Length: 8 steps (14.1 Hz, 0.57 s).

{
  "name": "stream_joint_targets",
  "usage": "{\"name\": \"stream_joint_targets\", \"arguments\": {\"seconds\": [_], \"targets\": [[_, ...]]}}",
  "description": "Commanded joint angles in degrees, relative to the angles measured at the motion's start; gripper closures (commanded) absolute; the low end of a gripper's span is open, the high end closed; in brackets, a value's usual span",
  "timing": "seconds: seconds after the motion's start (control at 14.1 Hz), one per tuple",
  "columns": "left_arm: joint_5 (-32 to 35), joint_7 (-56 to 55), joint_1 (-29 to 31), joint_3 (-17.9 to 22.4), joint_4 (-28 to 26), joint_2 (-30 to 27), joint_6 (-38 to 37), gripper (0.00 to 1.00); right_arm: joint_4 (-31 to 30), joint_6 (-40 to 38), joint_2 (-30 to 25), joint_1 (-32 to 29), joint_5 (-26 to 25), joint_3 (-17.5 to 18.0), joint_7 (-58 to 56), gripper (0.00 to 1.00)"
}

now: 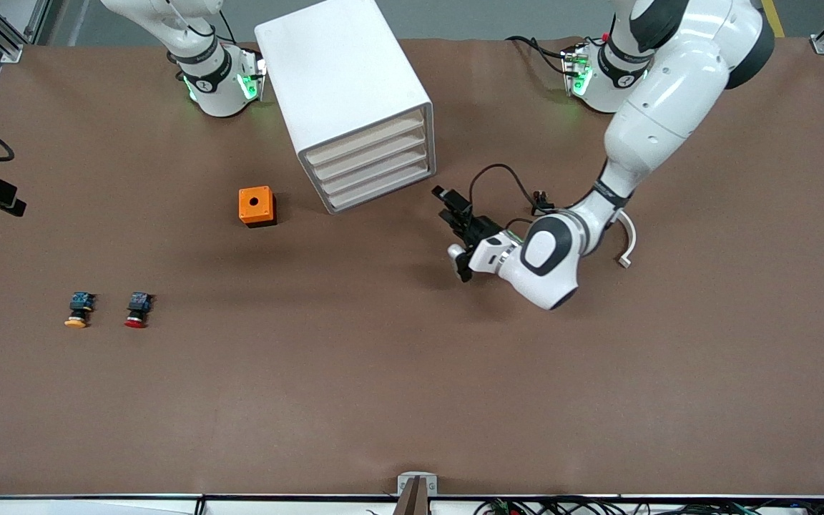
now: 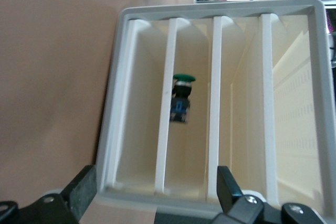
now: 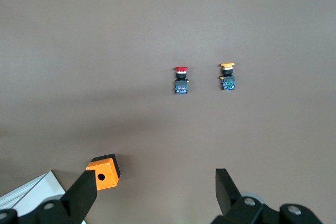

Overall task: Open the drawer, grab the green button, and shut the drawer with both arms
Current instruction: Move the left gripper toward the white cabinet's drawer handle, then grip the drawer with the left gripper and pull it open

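Left gripper (image 1: 458,236) hovers over the table in front of the cabinet (image 1: 344,79), fingers apart, empty. Lowest drawer (image 1: 383,187) sits flush, closed. Green button (image 2: 182,98) lies inside the cabinet; which drawer, cannot tell. Right arm waits by its base, right gripper (image 3: 155,192) spread wide high above the table's left edge.

An orange box (image 1: 257,206) with a hole on top sits center-left of the front frame, while a red-capped button (image 1: 138,310) and a yellow-orange-capped button (image 1: 79,310) lie lower left.
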Motion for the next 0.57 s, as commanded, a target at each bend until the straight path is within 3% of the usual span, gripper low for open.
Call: {"name": "stream_joint_targets", "arguments": {"seconds": [0.0,0.28,0.43,0.5], "targets": [[-5.8,2.9,-3.7,-0.1,-1.5,-1.0,2.0,0.01,1.2,-0.5,0.3,-0.7,0.0,0.3,-0.6,0.00],[-7.6,3.5,-6.6,-0.1,-1.3,0.5,4.4,0.11,1.3,-0.5,0.3,-0.7,0.0,0.3,-0.6,0.00],[-7.7,5.7,-6.7,-0.1,-1.4,1.4,4.5,0.32,1.2,-0.5,0.3,-0.7,0.0,0.3,-0.6,0.00],[-7.9,6.4,-6.7,-0.1,-1.4,2.0,4.5,0.37,1.2,-0.5,0.3,-0.7,0.0,0.3,-0.6,0.00]]}}
